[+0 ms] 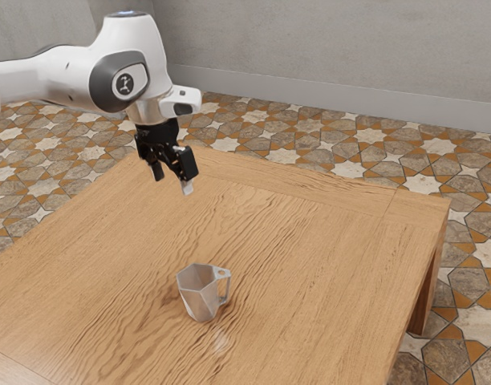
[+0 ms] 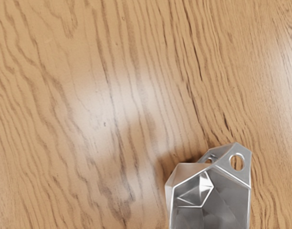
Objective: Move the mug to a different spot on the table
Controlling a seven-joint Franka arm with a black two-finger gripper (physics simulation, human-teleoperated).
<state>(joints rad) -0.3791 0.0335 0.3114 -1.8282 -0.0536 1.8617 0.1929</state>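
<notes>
mug [image 1: 203,291] stands upright on the table [image 1: 326,241], in the half nearer the front edge, about midway between the side edges. grey, faceted, mouth up, handle [image 1: 223,275] turned toward the exterior view's right. nothing touches it. in the wrist view the mug [image 2: 210,193] sits partly cut off at the bottom edge, rim and pierced handle readable, bare wood grain all around.

claw [image 1: 173,180] hangs in the air farther back, near the table's far edge toward the exterior view's left. it is well apart from the mug and clear of the wood. fingers spread wide, nothing between them, pointing down with a slight tilt.

beyond the far edge: patterned tile floor [image 1: 470,184], then a plain grey wall [image 1: 350,40].

step in hand, as i read it: the approach. no grasp made, mug not yet moved. the next move calls for carrying the claw toward the front edge until it is over the mug, setting the fingers either side of one wall at the rim or across the body, then descending and closing. the faceted sides may slip if a finger lands on a ridge rather than a flat.
</notes>
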